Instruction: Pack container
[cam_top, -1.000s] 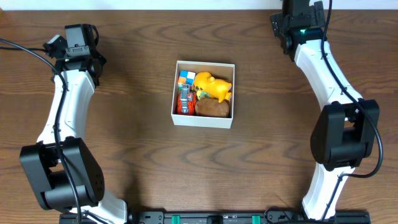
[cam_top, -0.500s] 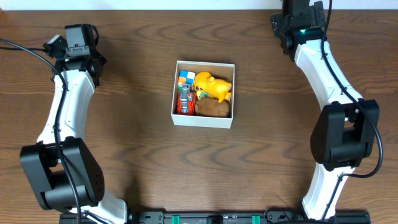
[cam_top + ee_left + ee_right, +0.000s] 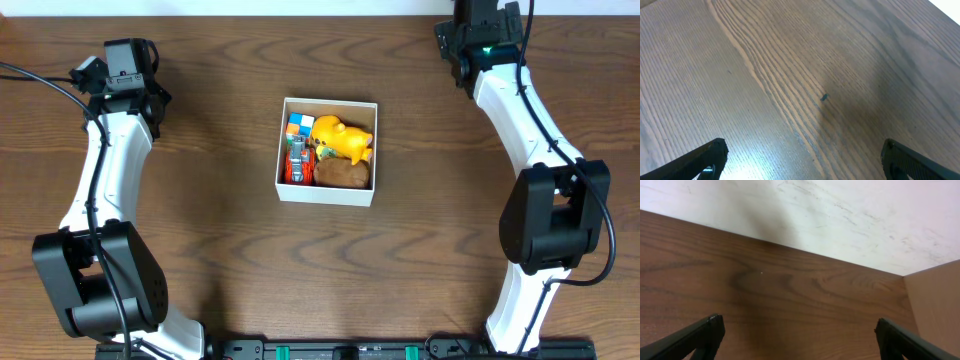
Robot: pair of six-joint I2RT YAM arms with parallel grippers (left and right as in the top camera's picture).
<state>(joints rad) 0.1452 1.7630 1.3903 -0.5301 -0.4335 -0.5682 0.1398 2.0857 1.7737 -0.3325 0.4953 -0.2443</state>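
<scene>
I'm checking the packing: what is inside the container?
Inside the container sit a yellow toy, a brown lump, a multicoloured cube and a red-orange toy. They cover most of the floor, so anything beneath them cannot be seen.

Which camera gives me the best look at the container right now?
Overhead. It shows the whole container from above, in the middle of the table, with the toys inside. The left wrist view shows only table wood. The right wrist view shows wood and a pale wall, no container.

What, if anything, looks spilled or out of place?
Nothing stands out. The box sits flat on the table, toys all inside, none spilled. The left gripper and right gripper are open, away from it.
</scene>
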